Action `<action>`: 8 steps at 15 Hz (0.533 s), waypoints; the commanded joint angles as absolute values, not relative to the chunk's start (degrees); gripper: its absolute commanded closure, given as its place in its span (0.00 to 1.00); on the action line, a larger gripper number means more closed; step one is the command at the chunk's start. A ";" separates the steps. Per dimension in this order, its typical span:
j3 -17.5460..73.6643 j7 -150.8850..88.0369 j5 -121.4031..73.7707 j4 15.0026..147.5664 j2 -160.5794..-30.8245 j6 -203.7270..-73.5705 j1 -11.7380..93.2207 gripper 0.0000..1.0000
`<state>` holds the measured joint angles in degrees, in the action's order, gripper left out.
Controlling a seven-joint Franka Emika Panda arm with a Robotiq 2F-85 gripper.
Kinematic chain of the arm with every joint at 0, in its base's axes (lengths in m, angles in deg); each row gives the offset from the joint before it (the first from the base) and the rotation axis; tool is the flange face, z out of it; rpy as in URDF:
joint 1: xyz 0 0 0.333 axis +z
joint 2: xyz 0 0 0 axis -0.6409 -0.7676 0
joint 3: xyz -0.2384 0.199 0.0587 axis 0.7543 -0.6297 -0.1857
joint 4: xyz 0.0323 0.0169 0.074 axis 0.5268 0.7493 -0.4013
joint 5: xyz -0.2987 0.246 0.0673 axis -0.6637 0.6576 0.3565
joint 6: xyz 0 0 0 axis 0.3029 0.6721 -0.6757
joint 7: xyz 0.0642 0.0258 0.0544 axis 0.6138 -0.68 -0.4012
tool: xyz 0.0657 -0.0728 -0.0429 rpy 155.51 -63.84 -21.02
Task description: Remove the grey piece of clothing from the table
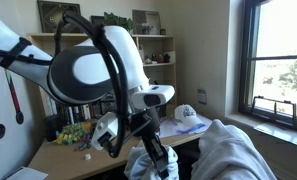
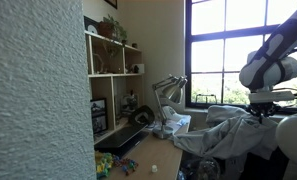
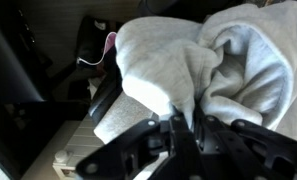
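Observation:
The grey piece of clothing is a pale grey sweatshirt that fills the upper right of the wrist view. My gripper is shut on a fold of it, with the cloth pinched between the two black fingers. In an exterior view the garment hangs in a bunch below the gripper, off the desk's end. In an exterior view the cloth fills the lower right and the gripper is at its left edge.
A wooden desk runs along the wall, with a desk lamp, shelves and small items on it. A large window is behind. A dark chair shows under the cloth.

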<state>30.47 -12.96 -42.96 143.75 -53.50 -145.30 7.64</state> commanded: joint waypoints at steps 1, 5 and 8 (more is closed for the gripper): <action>29.28 -6.72 -47.57 145.07 -48.69 -143.69 3.67 0.93; 28.47 -2.78 -49.69 144.77 -46.79 -143.58 0.47 0.93; 28.76 -1.54 -49.46 145.06 -44.37 -143.90 -1.96 0.93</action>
